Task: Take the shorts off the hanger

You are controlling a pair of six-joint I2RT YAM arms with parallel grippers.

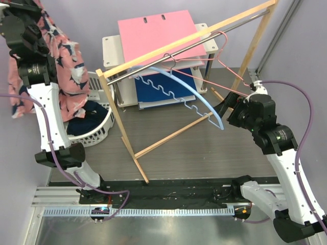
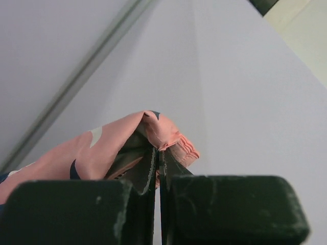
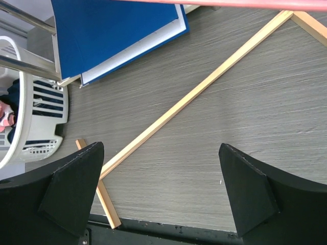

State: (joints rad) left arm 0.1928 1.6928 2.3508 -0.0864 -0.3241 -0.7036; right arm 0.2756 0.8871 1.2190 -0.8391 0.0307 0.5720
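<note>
My left gripper (image 2: 159,153) is raised high at the far left and is shut on a fold of the salmon pink shorts (image 2: 97,148). In the top view the pink shorts (image 1: 64,61), printed with navy and white splotches, hang from it above the white basket (image 1: 99,133). The dark navy shorts (image 1: 86,121) lie inside that basket. An empty blue hanger (image 1: 196,92) and a pink wire hanger (image 1: 227,58) hang on the wooden rack's rail (image 1: 189,38). My right gripper (image 3: 161,147) is open and empty, low beside the blue hanger's right end (image 1: 225,108).
The wooden rack's legs and diagonal brace (image 3: 194,92) cross the grey table. A white shelf with a pink panel (image 1: 153,30) and a blue bin (image 1: 153,92) stands behind. The basket also shows at the left of the right wrist view (image 3: 30,127).
</note>
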